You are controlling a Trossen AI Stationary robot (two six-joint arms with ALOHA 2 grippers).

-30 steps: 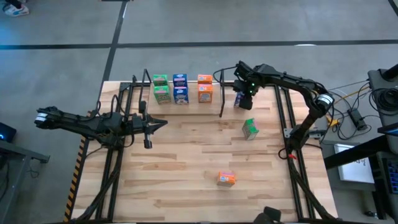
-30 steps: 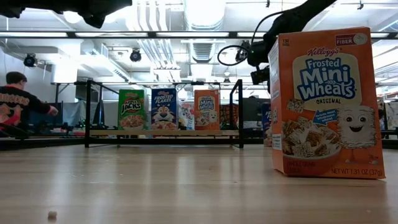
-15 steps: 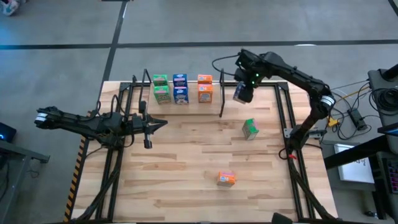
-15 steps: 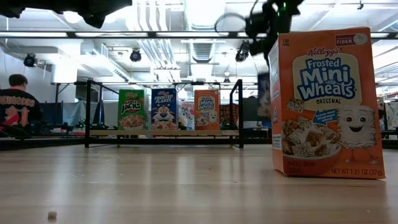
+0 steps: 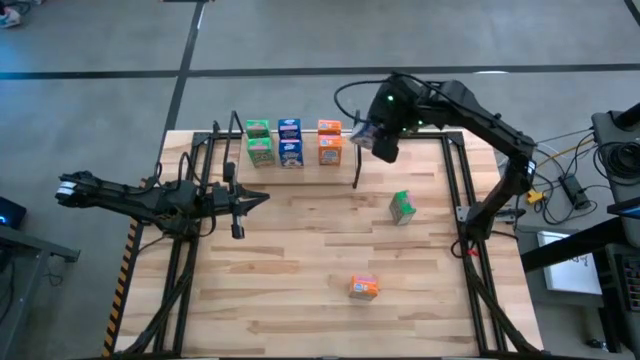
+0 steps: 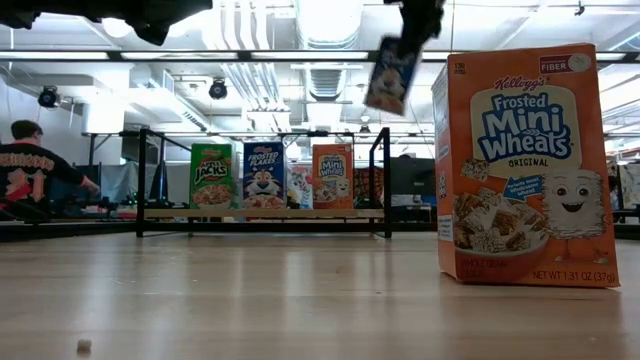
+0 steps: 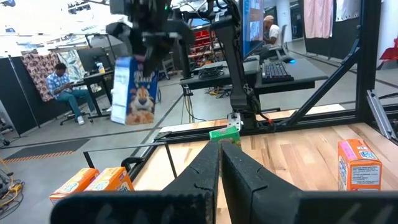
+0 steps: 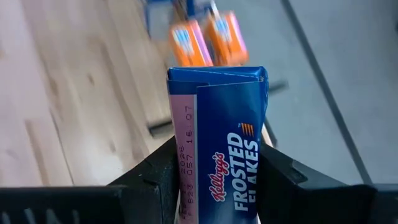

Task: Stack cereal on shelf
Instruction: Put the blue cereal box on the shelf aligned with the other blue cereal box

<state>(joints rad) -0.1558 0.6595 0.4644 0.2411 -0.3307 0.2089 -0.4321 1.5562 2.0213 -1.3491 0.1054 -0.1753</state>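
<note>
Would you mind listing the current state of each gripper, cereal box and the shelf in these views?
right gripper: shut on blue box, raised by the shelf's right end
blue box: held in the air, tilted
left gripper: shut, empty, waiting over the table's left side
shelf: holds six boxes, two each of green, blue, orange
green box: loose on the table
orange box: loose on the table, upright

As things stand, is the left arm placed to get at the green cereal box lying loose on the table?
Probably not easily: the left gripper is held shut above the table's left side, the green cereal box sits far right, nearer the right gripper, which holds a blue Frosted Flakes box.
</note>
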